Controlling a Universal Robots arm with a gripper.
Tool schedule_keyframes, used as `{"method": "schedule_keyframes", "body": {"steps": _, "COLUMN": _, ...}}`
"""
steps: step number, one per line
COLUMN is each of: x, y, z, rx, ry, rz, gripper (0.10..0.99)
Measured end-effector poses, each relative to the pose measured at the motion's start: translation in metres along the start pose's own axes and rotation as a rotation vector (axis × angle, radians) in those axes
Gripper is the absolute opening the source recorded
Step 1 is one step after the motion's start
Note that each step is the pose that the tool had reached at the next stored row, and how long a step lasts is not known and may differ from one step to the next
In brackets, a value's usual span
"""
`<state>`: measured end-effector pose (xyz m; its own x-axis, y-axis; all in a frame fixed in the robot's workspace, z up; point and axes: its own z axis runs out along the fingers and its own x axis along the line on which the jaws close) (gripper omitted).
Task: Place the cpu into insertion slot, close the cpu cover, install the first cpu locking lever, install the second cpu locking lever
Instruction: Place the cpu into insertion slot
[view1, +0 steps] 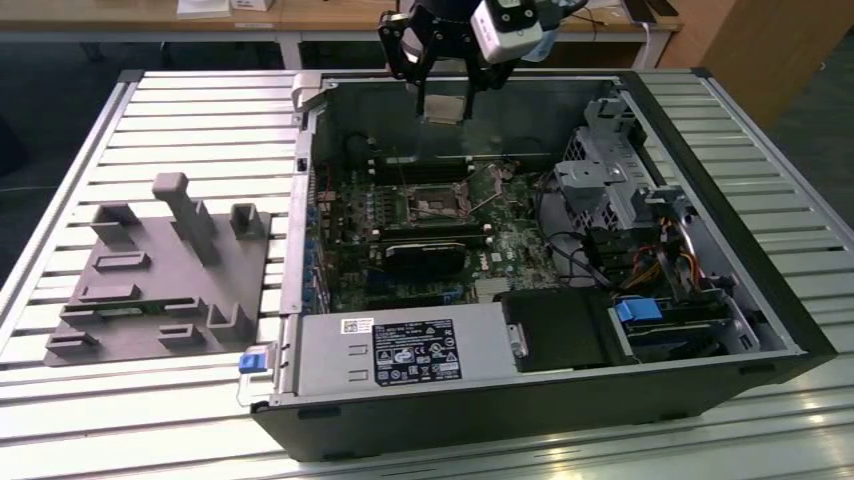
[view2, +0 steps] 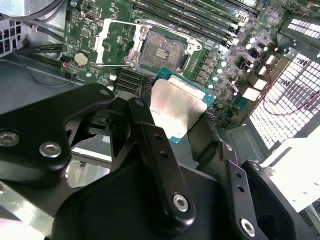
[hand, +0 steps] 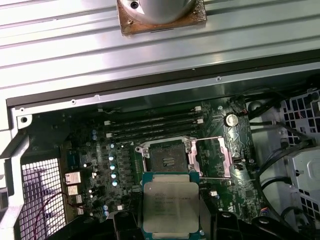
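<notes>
My black pincer (view2: 176, 122) grips the small flat square chip with a silver-grey metal top (hand: 170, 206) up above the square socket with a dark middle and silvery rim (hand: 167, 157), so I think I should line up its corners, keep it flat and lower slowly.

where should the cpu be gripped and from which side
By two opposite thin edges, coming from the metal-top side: the cpu is a flat square, and its underside must stay free to face the insertion slot. The gripper holds it that way now.
</notes>
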<state>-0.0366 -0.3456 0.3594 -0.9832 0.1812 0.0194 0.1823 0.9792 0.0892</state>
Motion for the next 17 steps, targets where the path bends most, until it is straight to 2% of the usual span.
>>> {"method": "schedule_keyframes", "body": {"steps": 17, "x": 0.0000, "y": 0.0000, "z": 0.0007, "rx": 0.000, "ry": -0.0043, "rz": 0.045, "gripper": 0.541}}
